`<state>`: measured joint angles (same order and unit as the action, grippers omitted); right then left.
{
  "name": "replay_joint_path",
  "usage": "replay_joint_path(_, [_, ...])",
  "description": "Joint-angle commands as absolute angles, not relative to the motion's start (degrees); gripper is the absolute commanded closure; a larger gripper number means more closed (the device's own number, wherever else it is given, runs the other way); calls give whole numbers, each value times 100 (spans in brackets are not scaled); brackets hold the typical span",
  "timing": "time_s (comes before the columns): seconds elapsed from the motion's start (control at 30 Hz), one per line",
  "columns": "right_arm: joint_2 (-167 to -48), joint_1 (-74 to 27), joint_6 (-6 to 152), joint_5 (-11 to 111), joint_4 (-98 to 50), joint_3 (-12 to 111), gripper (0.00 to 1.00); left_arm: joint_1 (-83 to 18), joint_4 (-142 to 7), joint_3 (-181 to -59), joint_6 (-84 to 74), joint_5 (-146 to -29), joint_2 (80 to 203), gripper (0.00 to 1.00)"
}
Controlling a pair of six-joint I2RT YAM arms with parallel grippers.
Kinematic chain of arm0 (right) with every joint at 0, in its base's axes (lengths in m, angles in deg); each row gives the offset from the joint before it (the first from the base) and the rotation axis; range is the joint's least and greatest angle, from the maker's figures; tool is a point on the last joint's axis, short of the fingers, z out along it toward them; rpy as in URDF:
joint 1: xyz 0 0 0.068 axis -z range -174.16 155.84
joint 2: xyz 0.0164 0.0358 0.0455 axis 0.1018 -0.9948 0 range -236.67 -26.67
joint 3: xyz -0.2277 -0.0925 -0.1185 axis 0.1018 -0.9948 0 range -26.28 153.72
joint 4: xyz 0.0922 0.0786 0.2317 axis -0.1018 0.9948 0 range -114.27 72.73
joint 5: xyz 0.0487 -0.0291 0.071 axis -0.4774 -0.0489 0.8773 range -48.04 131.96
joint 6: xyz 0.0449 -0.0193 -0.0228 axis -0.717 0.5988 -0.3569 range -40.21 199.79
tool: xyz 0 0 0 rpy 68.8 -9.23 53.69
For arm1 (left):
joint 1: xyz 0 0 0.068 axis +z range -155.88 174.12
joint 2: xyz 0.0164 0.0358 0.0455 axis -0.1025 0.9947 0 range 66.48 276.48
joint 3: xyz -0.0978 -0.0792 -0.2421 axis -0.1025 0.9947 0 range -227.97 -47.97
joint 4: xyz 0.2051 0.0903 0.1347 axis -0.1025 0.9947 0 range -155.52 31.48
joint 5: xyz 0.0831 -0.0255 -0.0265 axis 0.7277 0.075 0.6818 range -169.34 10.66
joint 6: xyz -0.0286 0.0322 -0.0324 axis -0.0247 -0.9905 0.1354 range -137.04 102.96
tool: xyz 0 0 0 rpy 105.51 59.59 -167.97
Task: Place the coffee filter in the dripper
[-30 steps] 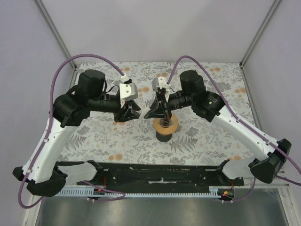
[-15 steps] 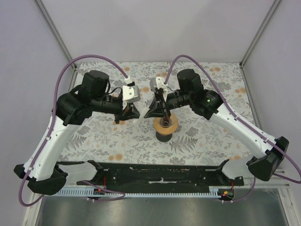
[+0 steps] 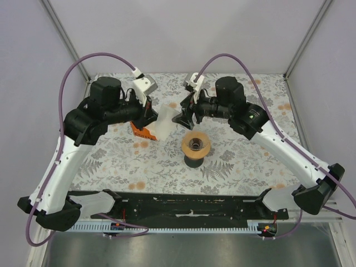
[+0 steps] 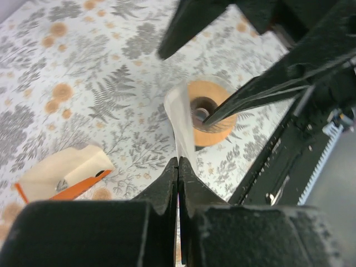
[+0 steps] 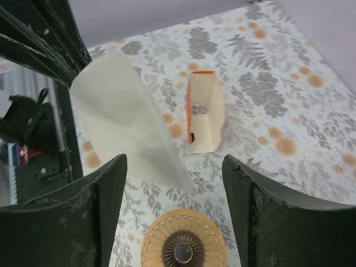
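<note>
Both arms have drawn back from the dripper (image 3: 196,146). Left tool (image 4: 178,169) pinches the coffee filter (image 4: 181,117) aloft between them; right tool (image 3: 182,115) stands spread. Carrying step, apparently; next, grip it with the right tool too.

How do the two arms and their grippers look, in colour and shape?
The left arm and right arm have white lower links and black joint housings. A purple cable loops to each wrist, beside a small white camera block. The left gripper and right gripper have black, tapering fingers.
</note>
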<state>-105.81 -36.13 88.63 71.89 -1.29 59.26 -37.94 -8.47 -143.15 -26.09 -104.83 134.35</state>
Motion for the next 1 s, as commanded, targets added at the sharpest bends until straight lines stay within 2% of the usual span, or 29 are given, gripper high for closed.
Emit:
replay_joint_path(0.0, [-10192, -3617, 8165, 5393, -835, 6083, 22, -3559, -1428, -14368, -1476, -9351, 13433, 98])
replay_joint_path(0.1, [-10042, -3879, 7743, 4831, -1397, 5811, 22, -3419, -1481, -14439, -1099, -8849, 13450, 98])
replay_joint_path(0.23, [-10216, -4837, 7926, 3688, -1821, 5835, 23, -3243, -1534, -14509, -667, -8725, 13512, 98])
replay_joint_path(0.37, [-10586, -4979, 7558, 3660, -1926, 6108, 34, -3207, -1604, -14579, -482, -8716, 13521, 98])
replay_joint_path(0.6, [-11017, -5129, 7364, 3730, -2225, 6302, 42, -3181, -1631, -14597, -341, -8848, 13538, 98])
replay_joint_path(0.87, [-11263, -5120, 7258, 3792, -2330, 6398, 40, -3128, -1683, -14588, -324, -8892, 13538, 98])
replay_joint_path(0.97, [-11324, -5120, 7276, 3547, -2383, 6425, 44, -3128, -1692, -14588, -324, -8944, 13547, 98])
